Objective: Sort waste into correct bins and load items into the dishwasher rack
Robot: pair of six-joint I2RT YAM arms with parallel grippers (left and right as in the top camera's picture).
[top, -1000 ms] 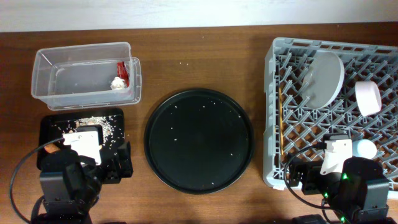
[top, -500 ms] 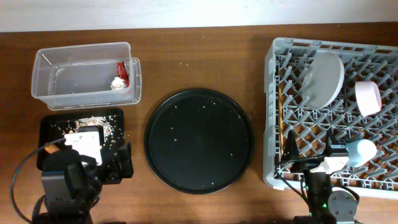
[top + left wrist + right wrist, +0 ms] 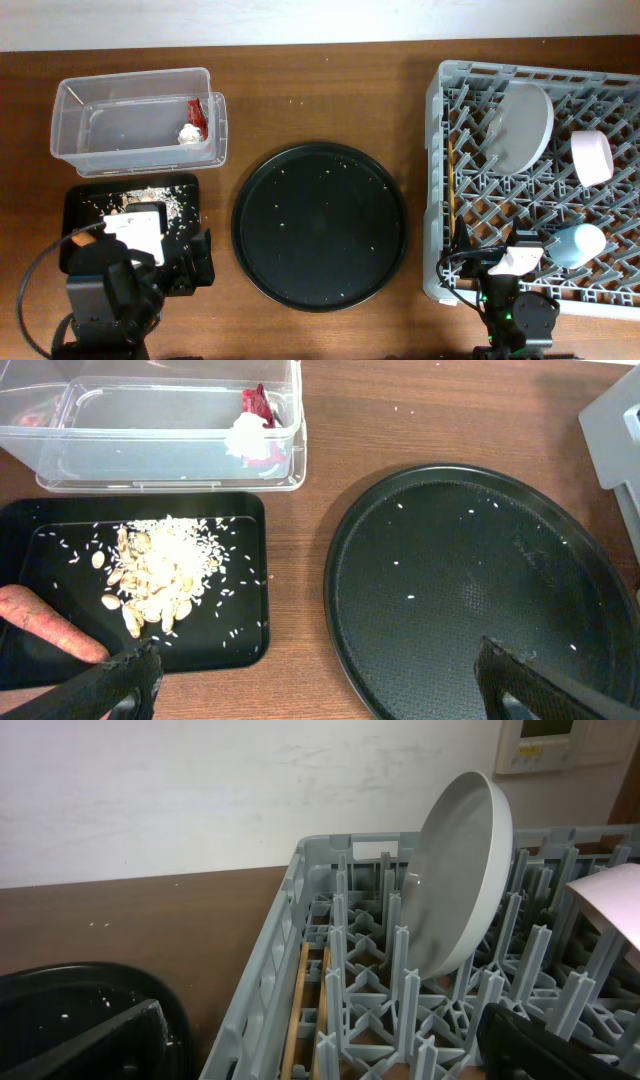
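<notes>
The grey dishwasher rack [image 3: 440, 130] holds the grey-green plate [image 3: 525, 125] on edge, the white-pink bowl [image 3: 592, 157], the light-blue cup [image 3: 577, 244] and the chopsticks [image 3: 453, 190] along its left wall. The clear tub [image 3: 65, 130] holds the red wrapper [image 3: 197, 112] and white scrap [image 3: 187, 132]. The flat black tray [image 3: 240, 630] holds beige food bits [image 3: 160, 565] and the carrot [image 3: 50, 635]. My left gripper [image 3: 320, 690] is open and empty, well above the table between this tray and the round tray. My right gripper [image 3: 330, 1050] is open and empty at the rack's front left corner [image 3: 290, 920], facing the plate [image 3: 455, 880] and chopsticks [image 3: 298, 1020].
The large round black tray [image 3: 320, 225] lies between the bins and the rack, with a few crumbs on it. My left arm covers the front part of the flat black tray in the overhead view. A wall stands behind the table.
My right arm has moved lower at the rack's front left corner, and the cup now shows uncovered in the rack. The left arm has not moved.
</notes>
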